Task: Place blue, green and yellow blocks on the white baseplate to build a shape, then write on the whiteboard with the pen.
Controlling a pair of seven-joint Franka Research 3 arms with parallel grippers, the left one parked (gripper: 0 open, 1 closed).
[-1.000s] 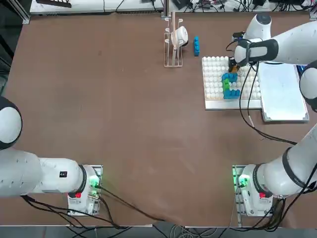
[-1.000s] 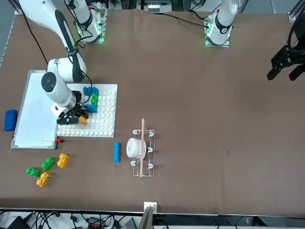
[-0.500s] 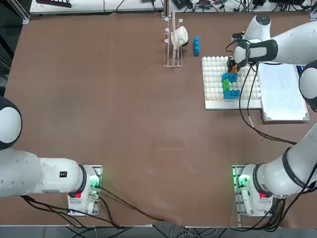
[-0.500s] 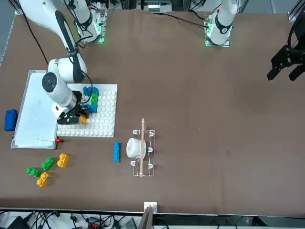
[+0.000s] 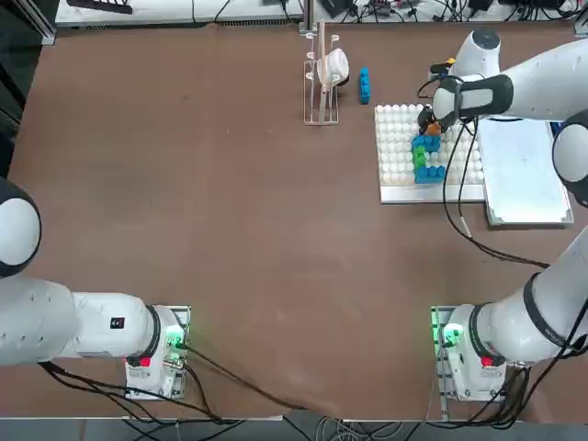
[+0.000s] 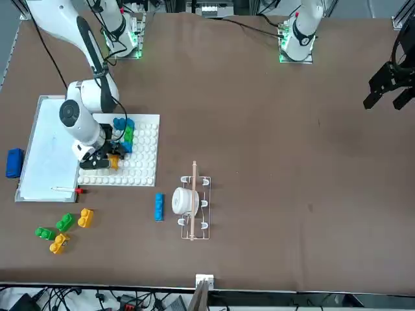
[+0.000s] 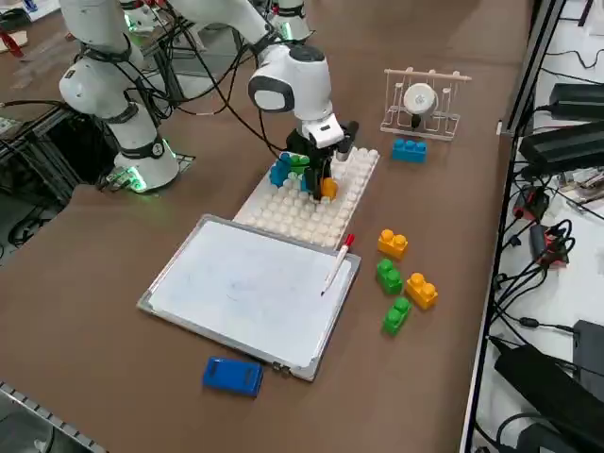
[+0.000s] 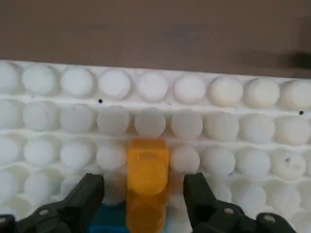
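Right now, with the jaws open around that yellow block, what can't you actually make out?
- Yellow block: its near end is cut off by the wrist view's edge; whether it is pressed fully onto the white baseplate is unclear.
- Right gripper: in the top view, the arm's wrist hides it.
- Whiteboard: any writing is too faint to tell.

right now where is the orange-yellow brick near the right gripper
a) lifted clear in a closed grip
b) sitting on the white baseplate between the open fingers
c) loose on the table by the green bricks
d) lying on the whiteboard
b: the wrist view shows the orange-yellow brick seated on the studded white baseplate, with the right gripper open, a gap between each finger and the brick.
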